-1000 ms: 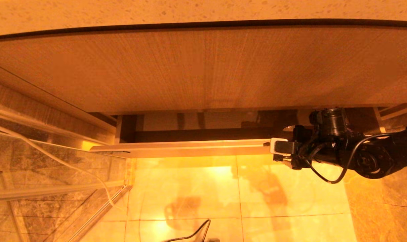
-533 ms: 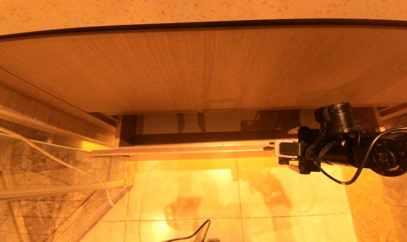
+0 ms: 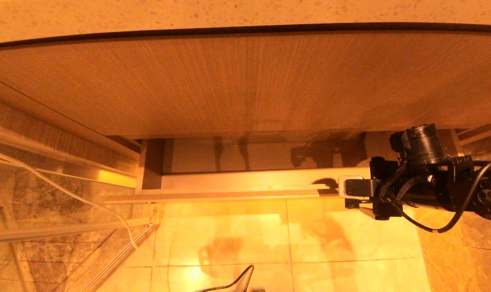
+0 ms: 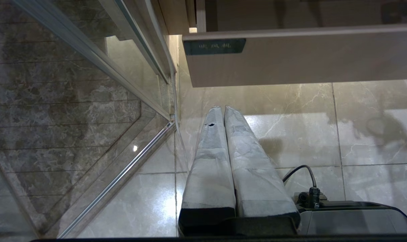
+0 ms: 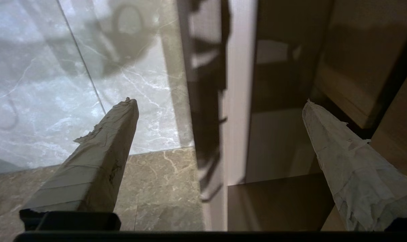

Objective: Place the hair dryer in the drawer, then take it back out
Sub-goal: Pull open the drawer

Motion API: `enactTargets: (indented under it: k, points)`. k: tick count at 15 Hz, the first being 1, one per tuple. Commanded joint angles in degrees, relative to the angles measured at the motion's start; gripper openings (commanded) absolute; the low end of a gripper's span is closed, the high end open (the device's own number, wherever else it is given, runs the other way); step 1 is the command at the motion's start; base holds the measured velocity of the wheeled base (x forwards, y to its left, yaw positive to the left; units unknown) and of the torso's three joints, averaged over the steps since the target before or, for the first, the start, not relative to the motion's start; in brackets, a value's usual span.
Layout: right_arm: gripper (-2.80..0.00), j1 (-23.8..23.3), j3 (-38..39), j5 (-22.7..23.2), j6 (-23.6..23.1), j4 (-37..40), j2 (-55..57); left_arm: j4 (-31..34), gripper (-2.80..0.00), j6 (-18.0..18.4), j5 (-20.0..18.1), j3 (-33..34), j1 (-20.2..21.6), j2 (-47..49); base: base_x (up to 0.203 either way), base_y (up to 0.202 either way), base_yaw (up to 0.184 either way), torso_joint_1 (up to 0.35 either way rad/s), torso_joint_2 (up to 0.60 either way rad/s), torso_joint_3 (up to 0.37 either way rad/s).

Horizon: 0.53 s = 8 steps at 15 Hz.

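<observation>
The drawer [image 3: 229,195] is a wide, shallow wood-grain box standing partly pulled out under the tall panel, and the part of its inside that shows is bare. The hair dryer is out of view. My right gripper [image 3: 348,192] is open at the right end of the drawer front. In the right wrist view the right gripper [image 5: 220,102] straddles the drawer front [image 5: 235,117], one finger over the floor and one inside the drawer. Parked low over the floor tiles, my left gripper [image 4: 223,108] is shut and empty, short of the drawer front [image 4: 290,57].
A tall wood-grain panel [image 3: 245,81] and a speckled countertop [image 3: 245,12] rise above the drawer. A glass partition [image 4: 72,101] with a metal rail and a thin white cable [image 3: 67,190] stand at the left. Glossy floor tiles [image 3: 269,243] lie below.
The drawer has slid out toward me, showing more of its inside. My right gripper has come back and to the right with its front. The left arm has not moved.
</observation>
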Motion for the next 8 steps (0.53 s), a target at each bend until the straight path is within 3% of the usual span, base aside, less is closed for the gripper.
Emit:
enactTargets:
  k: [1,8]
  points:
    - [0.00,0.07,0.42,0.25,-0.42,0.16,-2.64,-0.02,-2.80,-0.04,0.01,0.00,0.00,0.00,0.000,0.000,0.000,0.000,0.00,0.000]
    - [0.00,0.02,2.92,7.30,-0.61,5.64,-10.92,-0.02,-2.80,-0.04,0.01,0.00,0.00,0.00,0.000,0.000,0.000,0.000,0.00,0.000]
